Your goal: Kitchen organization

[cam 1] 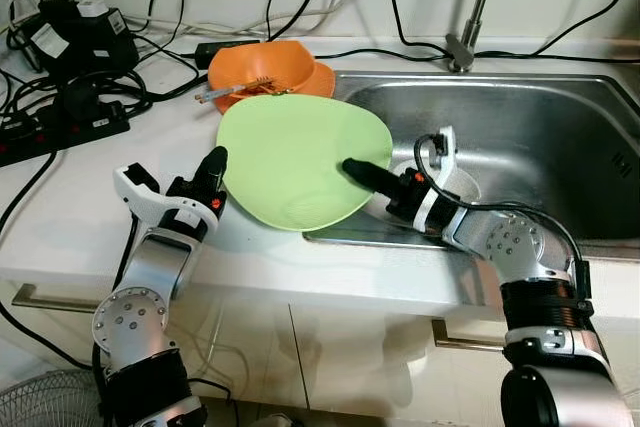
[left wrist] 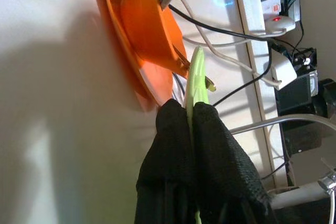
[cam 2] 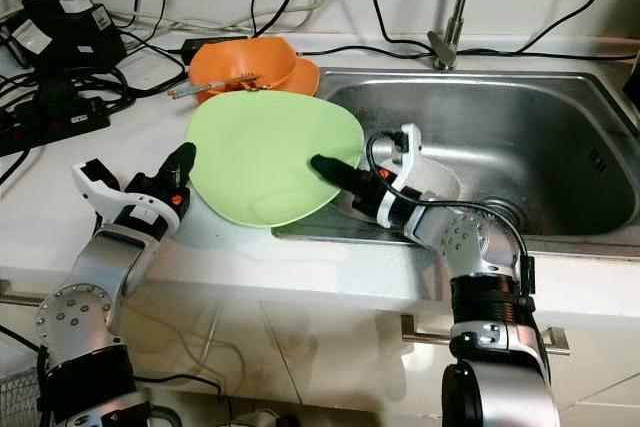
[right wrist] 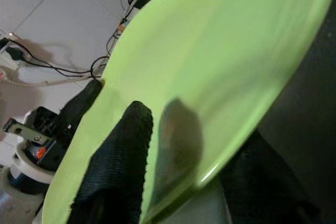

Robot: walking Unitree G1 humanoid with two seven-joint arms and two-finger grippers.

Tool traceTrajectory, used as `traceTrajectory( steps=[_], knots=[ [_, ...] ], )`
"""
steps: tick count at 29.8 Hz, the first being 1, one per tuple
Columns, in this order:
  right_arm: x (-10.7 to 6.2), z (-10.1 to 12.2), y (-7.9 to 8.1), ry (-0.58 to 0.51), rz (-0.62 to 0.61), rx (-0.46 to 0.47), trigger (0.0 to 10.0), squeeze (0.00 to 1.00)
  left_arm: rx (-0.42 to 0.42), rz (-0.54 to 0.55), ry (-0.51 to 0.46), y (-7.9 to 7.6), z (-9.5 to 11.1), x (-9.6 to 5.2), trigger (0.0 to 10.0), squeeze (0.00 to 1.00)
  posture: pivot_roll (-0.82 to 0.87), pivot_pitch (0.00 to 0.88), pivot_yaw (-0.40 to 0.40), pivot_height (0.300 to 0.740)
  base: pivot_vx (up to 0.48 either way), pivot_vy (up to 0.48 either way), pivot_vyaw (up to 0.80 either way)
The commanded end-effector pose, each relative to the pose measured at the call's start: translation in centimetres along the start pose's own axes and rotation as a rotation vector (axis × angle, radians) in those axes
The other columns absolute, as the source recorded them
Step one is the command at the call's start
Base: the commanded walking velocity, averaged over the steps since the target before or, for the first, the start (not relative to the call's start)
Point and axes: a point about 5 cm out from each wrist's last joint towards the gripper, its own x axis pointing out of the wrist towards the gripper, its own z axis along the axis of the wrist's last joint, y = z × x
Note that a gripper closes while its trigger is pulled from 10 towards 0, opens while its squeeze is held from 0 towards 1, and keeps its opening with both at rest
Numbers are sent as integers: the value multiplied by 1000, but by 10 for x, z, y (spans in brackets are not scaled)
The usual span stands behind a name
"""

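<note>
I've got left gripper (cam 1: pixel 214 161) pinching, and right gripper (cam 1: pixel 362 173) open around, opposite rims of the green plate (cam 1: pixel 295 157); it looks light, stiff, kinda slick.

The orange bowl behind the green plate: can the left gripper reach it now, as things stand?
Probably not. The left gripper is shut on the green plate, which the right gripper also has between its open fingers, and that plate lies between it and the orange bowl.
</note>
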Motion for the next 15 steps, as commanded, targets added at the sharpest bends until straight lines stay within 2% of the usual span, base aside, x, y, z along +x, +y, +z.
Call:
traceTrajectory(
  steps=[1,15],
  knots=[
    [3,-2,5,10,29,3,0,0,-1,-76,10,-12,-1,1,0,0,-10,0,90,740,0,0,0],
    [5,-11,-1,10,-19,26,0,0,-14,-105,109,-14,-18,-3,0,0,-11,0,90,740,0,0,0]
  ],
)
